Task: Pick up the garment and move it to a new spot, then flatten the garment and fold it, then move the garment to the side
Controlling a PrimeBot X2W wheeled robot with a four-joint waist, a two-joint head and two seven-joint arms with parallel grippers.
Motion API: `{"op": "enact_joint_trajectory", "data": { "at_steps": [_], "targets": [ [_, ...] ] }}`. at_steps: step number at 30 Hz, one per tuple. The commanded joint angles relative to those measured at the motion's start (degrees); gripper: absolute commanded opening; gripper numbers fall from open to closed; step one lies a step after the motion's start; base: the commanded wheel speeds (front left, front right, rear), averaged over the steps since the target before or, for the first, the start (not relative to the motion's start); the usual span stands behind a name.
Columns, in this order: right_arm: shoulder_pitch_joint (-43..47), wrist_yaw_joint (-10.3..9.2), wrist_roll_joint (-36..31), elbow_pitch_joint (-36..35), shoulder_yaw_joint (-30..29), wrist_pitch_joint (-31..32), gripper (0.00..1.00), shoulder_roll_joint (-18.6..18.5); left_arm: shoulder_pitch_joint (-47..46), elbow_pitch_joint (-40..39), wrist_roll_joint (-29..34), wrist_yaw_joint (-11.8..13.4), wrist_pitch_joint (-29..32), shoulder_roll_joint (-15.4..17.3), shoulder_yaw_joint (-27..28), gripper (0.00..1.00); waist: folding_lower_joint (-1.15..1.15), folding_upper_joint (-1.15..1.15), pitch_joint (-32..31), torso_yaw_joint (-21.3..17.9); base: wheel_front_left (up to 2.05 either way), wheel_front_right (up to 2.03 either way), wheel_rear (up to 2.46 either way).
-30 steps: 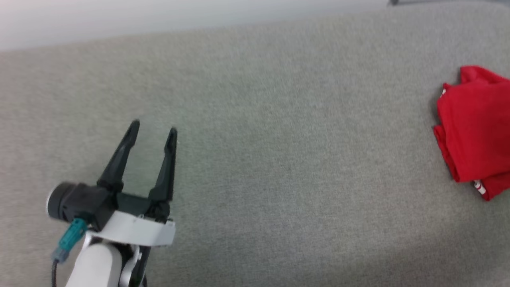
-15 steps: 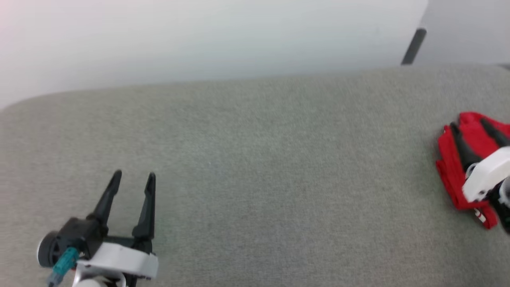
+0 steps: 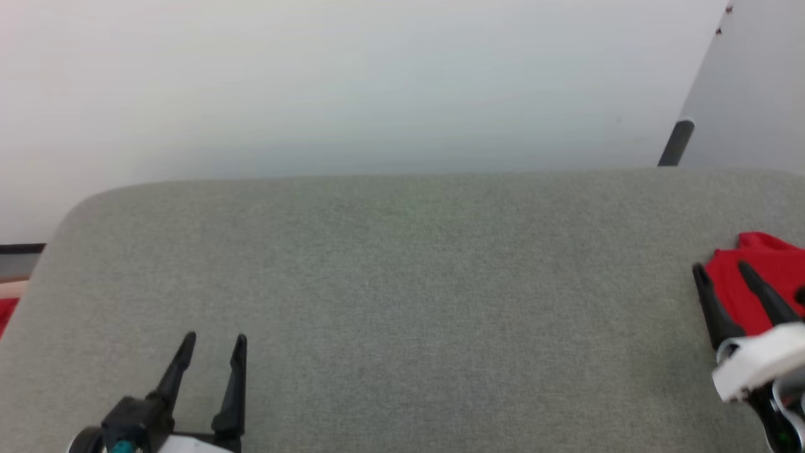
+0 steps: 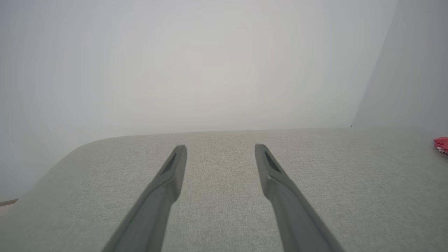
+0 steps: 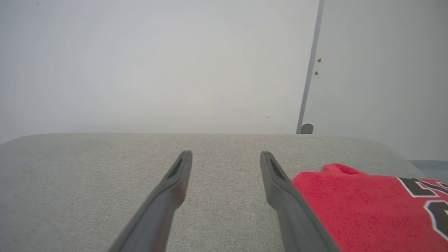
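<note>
The garment (image 3: 770, 277) is a red shirt lying folded at the far right of the grey cushioned surface (image 3: 402, 283); black white-outlined print shows on the garment (image 5: 364, 206) in the right wrist view, and a red sliver of the garment (image 4: 441, 144) sits at the edge of the left wrist view. My right gripper (image 3: 721, 269) stands open above the garment's left edge, holding nothing; in its own view the right gripper (image 5: 226, 154) has bare fabric between the fingers. My left gripper (image 3: 214, 340) is open at the lower left, far from the garment, also seen as the left gripper (image 4: 220, 147).
A pale wall (image 3: 352, 88) rises behind the surface's far edge. A dark post (image 3: 676, 143) stands at the back right beside a grey panel (image 3: 748, 94). The surface's rounded left corner (image 3: 69, 214) drops to the floor, where something red (image 3: 5, 313) shows.
The head camera has tilted up, so the wall now fills the top. My right gripper has come into view over the garment. Both grippers stay open.
</note>
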Motion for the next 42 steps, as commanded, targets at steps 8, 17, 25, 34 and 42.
{"op": "enact_joint_trajectory", "data": {
  "at_steps": [8, 17, 25, 34, 42],
  "targets": [
    [13.7, -0.05, -4.3, -11.3, -10.4, -0.2, 1.0, 3.0, 4.5, -2.2, 1.1, -0.5, 0.0, -1.1, 1.0, 1.0, 0.0, 0.0, -2.5, 2.0, 0.0, 0.0, 0.0],
    [24.4, -0.05, -9.7, -24.0, -19.1, 5.1, 1.0, 8.7, 7.4, -3.8, 0.6, 0.1, -0.1, -1.9, 1.9, 1.0, 0.0, 0.0, -3.2, 1.7, 0.0, 0.0, 0.0],
    [28.5, -0.05, -12.2, -31.5, -23.4, 9.3, 1.0, 12.4, 9.3, -5.3, 0.0, 0.2, 0.0, -1.9, 1.8, 1.0, 0.0, 0.0, -3.4, 1.3, 0.0, 0.0, 0.0],
    [29.9, -0.05, -13.0, -35.5, -23.2, 11.2, 1.0, 14.3, 9.1, -5.8, -0.3, 0.5, 0.2, -2.1, 1.0, 1.0, 0.0, 0.0, -3.1, 1.6, 0.0, 0.0, 0.0],
    [30.2, -0.05, -13.1, -36.4, -22.5, 11.3, 1.0, 14.6, 8.8, -6.0, -0.8, 0.6, 0.2, -1.8, 0.7, 1.0, 0.0, 0.0, -2.6, 1.5, 0.0, 0.0, 0.0]
  ]
}}
